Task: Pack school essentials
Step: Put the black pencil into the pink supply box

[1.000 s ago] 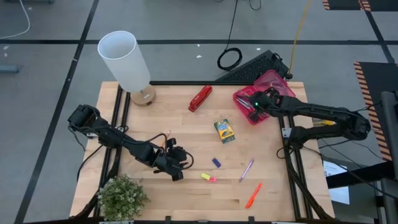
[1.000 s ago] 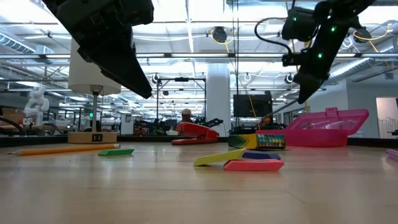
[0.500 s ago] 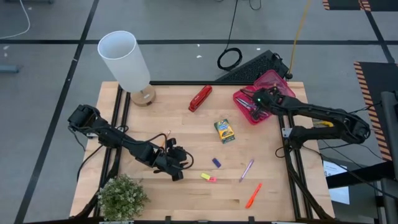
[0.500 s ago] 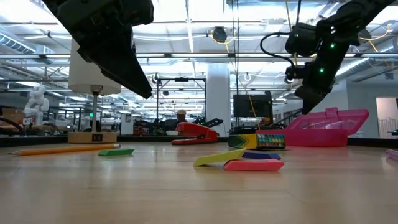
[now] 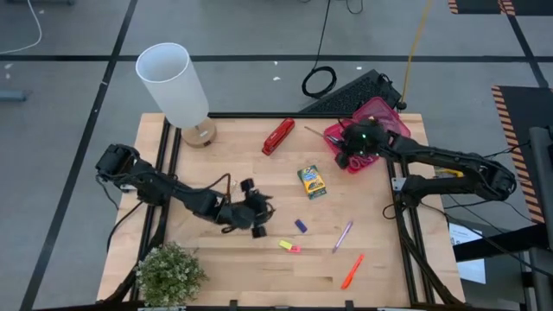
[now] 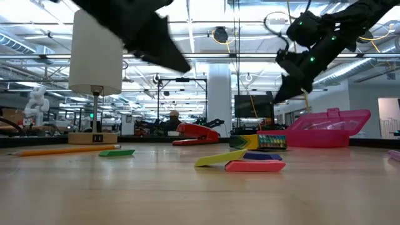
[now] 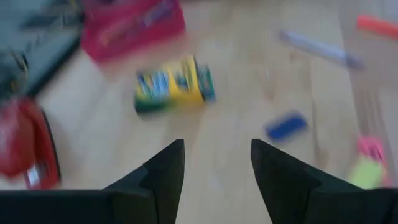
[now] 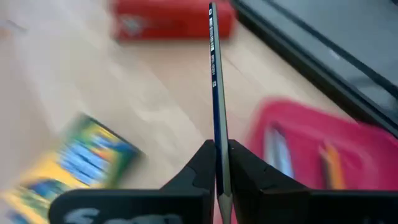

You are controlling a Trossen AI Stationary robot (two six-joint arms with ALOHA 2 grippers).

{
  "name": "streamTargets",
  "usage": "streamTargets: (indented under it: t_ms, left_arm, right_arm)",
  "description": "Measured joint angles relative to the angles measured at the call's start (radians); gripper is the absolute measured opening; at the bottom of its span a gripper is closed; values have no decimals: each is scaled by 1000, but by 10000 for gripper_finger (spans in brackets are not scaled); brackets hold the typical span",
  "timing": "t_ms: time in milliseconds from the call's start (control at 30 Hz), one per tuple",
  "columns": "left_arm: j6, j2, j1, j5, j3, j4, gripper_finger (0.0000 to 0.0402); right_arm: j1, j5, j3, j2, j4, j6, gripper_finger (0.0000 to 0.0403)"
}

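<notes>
R claw: clamped on thin blue pencil, over pink plastic box.
L claw: open, empty.
Left for you: green-yellow crayon box, orange marker, purple pen, erasers on desk.

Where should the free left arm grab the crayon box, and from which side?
Take the crayon box across its two long flat sides, coming straight down from above. It lies flat on the table with bare wood all around, so nothing blocks the fingers. The left gripper, open, is moving above the table, still short of it; the right gripper holds a pencil.
</notes>
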Motion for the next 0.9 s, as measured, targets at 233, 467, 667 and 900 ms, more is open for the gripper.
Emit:
streamTargets:
  t_ms: [233,467,667,900]
  left_arm:
    - [221,0,195,161,0,304,186]
    - [277,20,383,379,0,576,186]
    - [334,98,425,512,0,774,186]
    - [402,182,408,581,0,996,212]
  right_arm:
    - [53,-84,-129,-88,403,60,18]
    - [145,-116,-218,-124,722,84,18]
    - [216,-158,-286,-121,996,91,18]
    - [305,-160,-306,-118,1058,50,18]
